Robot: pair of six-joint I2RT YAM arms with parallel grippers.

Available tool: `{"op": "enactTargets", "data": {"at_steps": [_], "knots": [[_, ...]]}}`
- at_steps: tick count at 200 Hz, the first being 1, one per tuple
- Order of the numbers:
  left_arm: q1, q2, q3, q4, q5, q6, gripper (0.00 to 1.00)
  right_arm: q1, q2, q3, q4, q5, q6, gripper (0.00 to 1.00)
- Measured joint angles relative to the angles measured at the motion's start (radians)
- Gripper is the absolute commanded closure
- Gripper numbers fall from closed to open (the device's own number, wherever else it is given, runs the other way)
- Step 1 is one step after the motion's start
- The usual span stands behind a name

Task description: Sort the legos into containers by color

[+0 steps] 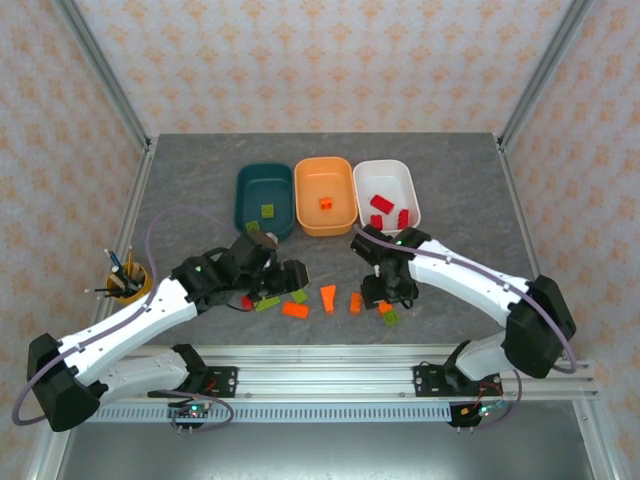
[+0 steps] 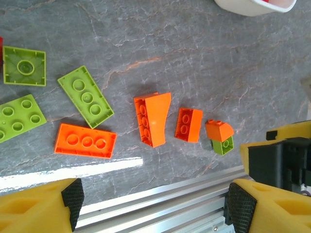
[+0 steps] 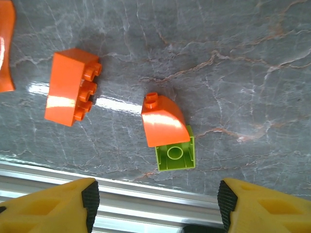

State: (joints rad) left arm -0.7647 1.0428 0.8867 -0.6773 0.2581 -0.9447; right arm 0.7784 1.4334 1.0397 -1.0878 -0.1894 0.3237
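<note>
Fig.: table (image 1: pixel 200 180), viewed from arms' side. Rear centre, L to R in a row: left tub (image 1: pixel 258 185), middle tub (image 1: pixel 325 178), right tub (image 1: pixel 385 175), each holding bricks (image 1: pixel 381 203). Loose bricks (image 1: pixel 328 298) strung along front edge. At row's R end, curved brick (image 3: pixel 164 124) touches square brick (image 3: pixel 176 155), just behind it. Pen cup (image 1: pixel 128 285) far L.

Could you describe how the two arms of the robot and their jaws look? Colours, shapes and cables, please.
Both the left arm and the right arm have white tube-shaped links with bulky black joints and a small green light near the wrist. A thin lilac cable loops along each arm. The jaws are yellow blocks with black, finely dimpled pads on their inner faces.
</note>
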Motion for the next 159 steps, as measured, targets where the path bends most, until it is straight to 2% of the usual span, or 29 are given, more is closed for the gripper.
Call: {"op": "enactTargets", "data": {"at_steps": [29,92,159], "knots": [[-0.01,-0.005,0.0,0.001,-0.001,-0.001,0.19,0.0,0.076,-0.019,0.016,-0.006,-0.026,0.31],[-0.019,-0.028,-0.002,0.001,-0.005,-0.024,0.19,-0.004,0.202,-0.03,0.072,0.001,-0.051,0.36],[-0.021,-0.029,-0.005,0.001,-0.005,-0.027,0.19,-0.058,0.264,-0.034,0.12,0.006,-0.074,0.48]]}}
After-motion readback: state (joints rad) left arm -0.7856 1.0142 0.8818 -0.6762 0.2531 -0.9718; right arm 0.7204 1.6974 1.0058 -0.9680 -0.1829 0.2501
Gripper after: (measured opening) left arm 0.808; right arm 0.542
